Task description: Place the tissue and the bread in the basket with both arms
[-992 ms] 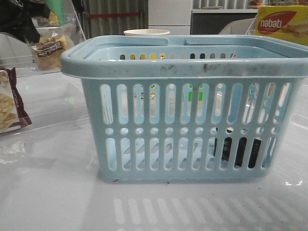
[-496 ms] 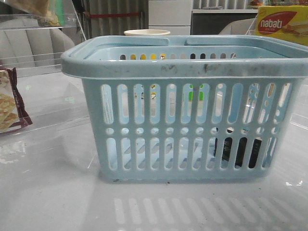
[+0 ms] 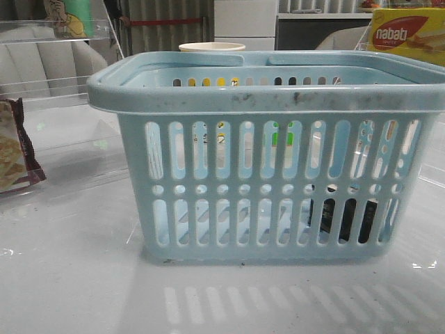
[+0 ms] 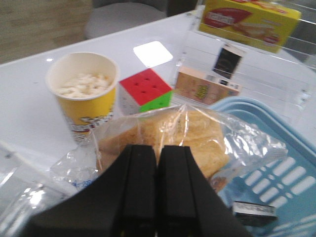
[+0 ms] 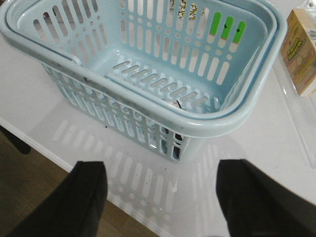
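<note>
The bread (image 4: 168, 136), soft and light in a crinkled clear bag, is held by the left tool (image 4: 157, 163), its fingers pinched together on the plastic, above the basket (image 4: 276, 163) rim. Such slippery film is judged best gripped at a gathered fold, sparing the loaf from crushing. The tissue (image 4: 254, 211), a small black packet, already lies inside the basket. The right tool (image 5: 158, 197) is spread wide and empty over the bench (image 5: 256, 163), near the basket.

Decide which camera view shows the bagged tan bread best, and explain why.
The left wrist view: the tan bread in its clear plastic bag fills the frame, clamped in the left gripper. The front and right wrist views show no bread.
</note>
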`<state>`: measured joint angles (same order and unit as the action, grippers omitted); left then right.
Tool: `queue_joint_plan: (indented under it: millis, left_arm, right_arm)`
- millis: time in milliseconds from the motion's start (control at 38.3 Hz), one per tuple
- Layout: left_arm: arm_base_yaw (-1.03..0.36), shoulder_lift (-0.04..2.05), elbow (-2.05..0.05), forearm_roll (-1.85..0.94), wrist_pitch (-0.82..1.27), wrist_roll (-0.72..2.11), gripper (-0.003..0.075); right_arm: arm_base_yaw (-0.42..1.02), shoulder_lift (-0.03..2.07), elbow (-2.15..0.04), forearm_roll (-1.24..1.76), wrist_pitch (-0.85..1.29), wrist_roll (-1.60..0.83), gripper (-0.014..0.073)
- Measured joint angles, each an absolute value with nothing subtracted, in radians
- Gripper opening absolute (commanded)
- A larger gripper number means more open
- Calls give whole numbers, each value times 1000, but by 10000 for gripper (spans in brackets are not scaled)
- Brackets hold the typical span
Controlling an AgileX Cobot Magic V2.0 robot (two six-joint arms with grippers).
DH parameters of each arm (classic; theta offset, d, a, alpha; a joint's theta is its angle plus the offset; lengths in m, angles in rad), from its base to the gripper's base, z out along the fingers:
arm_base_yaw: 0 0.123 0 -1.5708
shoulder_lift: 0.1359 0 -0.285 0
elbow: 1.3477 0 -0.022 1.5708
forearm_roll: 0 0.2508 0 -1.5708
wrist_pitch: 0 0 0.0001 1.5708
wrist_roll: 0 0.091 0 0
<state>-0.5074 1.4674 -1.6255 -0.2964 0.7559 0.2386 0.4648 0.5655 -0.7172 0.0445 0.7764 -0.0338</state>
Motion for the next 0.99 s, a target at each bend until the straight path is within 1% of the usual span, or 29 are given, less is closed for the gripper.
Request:
queue_joint_plan:
  millis: [104,235,261,313,365,418,470,496,522,574,626,783,992]
  left_arm:
    - [-593,1500,-1626,-284,756,239,91]
    - [-651,1559,-1626,-242,756,240,91]
    - [-660,1570,-1626,-231,756,240,94]
    - [-669,1595,-1626,-201,756,240,132]
    - [-673,1619,-1626,-183,754,240,203]
    - [-673,1641,-1626,-172,747,240,303]
    - [-673,1657,-1626,-166,739,240,426]
    - [-673,1662,-1626,-164,735,240,452]
    - [-673,1667,-1626,-164,730,240,503]
    - [-673,1669,-1626,-164,724,240,534]
    - [-673,1669,-1626,-166,722,240,535]
    - [-673,1621,-1626,-168,741,240,505]
    - [-676,1467,-1597,-168,824,240,505]
  right_arm:
    - [465,566,-717,43,776,-34,570]
    - [465,566,-717,43,776,-34,570]
    - [465,566,-717,43,776,-34,570]
    - [465,566,-717,43,776,-34,570]
    - [465,566,-717,43,776,-34,570]
    - [465,566,-717,43,776,-34,570]
    - [465,566,-717,43,776,-34,570]
    - [465,566,-717,43,776,-34,570]
    - [465,566,-717,43,776,-34,570]
    - [465,566,-717,43,776,-34,570]
    - [465,566,-717,43,776,-34,570]
    - [465,566,-717,43,776,-34,570]
    - [465,566,-717,43,776,-34,570]
